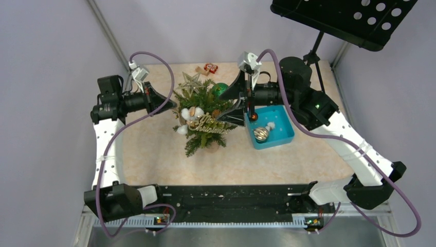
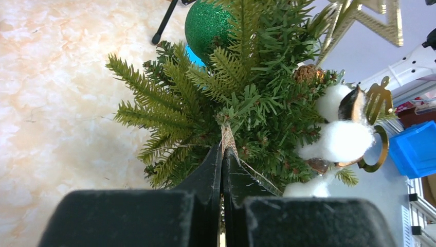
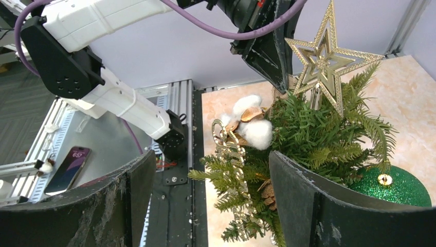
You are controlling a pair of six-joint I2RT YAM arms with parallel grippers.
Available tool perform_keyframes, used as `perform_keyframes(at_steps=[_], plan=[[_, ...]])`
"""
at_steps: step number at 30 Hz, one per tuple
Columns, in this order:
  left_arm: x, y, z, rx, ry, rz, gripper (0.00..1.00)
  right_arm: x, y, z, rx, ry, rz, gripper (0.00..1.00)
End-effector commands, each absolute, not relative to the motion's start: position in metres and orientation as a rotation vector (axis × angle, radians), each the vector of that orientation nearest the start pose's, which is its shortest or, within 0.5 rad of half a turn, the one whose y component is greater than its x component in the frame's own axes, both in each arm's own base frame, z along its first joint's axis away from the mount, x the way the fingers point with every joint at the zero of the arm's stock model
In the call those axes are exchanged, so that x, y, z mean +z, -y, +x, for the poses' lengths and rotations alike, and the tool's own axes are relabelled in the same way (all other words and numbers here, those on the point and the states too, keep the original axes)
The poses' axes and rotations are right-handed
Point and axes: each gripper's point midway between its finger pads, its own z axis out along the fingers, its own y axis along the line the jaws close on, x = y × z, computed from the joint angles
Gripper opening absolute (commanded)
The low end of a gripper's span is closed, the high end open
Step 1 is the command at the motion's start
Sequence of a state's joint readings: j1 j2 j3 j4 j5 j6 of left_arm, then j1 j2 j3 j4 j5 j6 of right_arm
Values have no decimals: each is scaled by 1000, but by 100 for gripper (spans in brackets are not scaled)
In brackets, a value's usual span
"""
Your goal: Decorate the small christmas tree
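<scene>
Toppling threatens if left end effector, clenched on twine strand, tugs the small christmas tree; right end effector stands released.

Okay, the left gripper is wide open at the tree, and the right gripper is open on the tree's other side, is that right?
Not quite. The left gripper is not open: it is shut, clamped on a twine strand at the tree. The left wrist view shows this. The rest holds: the right gripper is open on the tree's other side.
</scene>
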State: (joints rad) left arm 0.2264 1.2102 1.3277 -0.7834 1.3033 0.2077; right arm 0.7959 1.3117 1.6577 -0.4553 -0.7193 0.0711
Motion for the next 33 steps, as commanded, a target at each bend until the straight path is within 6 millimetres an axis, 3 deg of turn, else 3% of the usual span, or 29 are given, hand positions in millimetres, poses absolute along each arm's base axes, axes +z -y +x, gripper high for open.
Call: perform_keyframes(at_steps=[1,9,14,19,33], plan=[[340,112,278,-1173,-1696,677,0,477,-337,167,1229,-1307,-1121,79],[319,108,287,-1069,-1753,680,0,479,-336,165,1236,-1295,-1121,79],[322,108,296,-1104,-1766,600,0,480,-337,165,1245,-1293,-1122,79],[312,104,304,-1071,-1805,548,0,480,-337,164,1245,-1289,-1121,79],[309,110,304,-1031,-1788,606,3,479,-339,162,1271,-1283,-1122,79]])
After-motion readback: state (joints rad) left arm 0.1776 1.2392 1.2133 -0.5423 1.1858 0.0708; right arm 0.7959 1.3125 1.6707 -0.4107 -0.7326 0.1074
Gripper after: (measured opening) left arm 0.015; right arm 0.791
